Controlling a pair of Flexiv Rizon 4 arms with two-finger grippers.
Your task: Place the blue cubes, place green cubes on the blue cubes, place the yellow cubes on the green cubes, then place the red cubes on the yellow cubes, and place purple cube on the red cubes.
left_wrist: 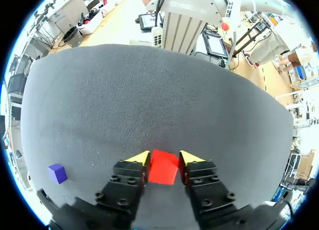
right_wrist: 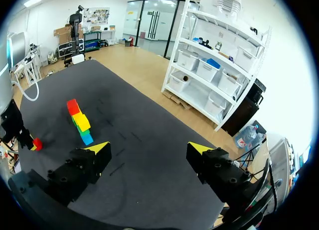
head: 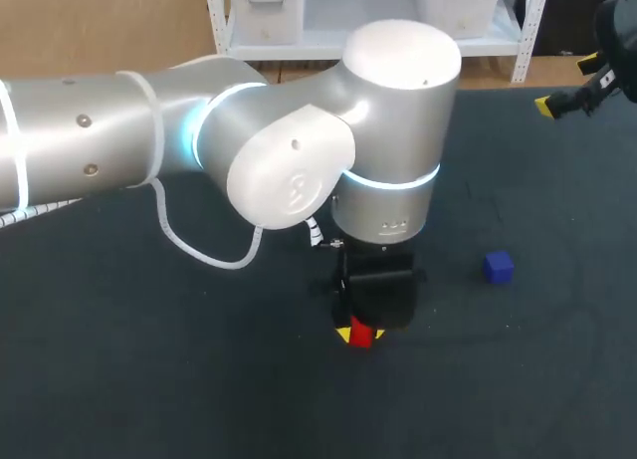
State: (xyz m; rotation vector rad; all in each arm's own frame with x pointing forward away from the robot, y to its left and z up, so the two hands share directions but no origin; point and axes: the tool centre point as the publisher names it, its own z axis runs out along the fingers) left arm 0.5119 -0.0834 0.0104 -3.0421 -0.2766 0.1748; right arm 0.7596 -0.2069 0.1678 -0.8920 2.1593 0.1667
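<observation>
Red cube point(left_wrist: 163, 167): held between the two yellow tips of the left gripper point(head: 358, 332), whose fingers press it from both sides. The gripper points straight down at the near middle of the table point(head: 149, 379). The cube is low over the surface; contact with it cannot be made out.

Stack point(right_wrist: 79, 122): seen from the right wrist view only, standing on the table ahead of the right gripper point(right_wrist: 149, 149). It has a blue cube point(right_wrist: 87, 138) at the base, green and yellow above it, and a second red cube point(right_wrist: 73, 107) on top. The layers sit slightly staggered. The stack stands apart from the left gripper.

Purple cube point(head: 499, 267): alone on the table, to the right of the left gripper and well apart from it.

Right gripper: raised at the far right edge of the table, its fingers spread wide with nothing between them.

Surface: a dark grey, felt-like mat covers the whole tabletop. The left arm point(head: 199, 150) crosses it from the left side to the middle.
</observation>
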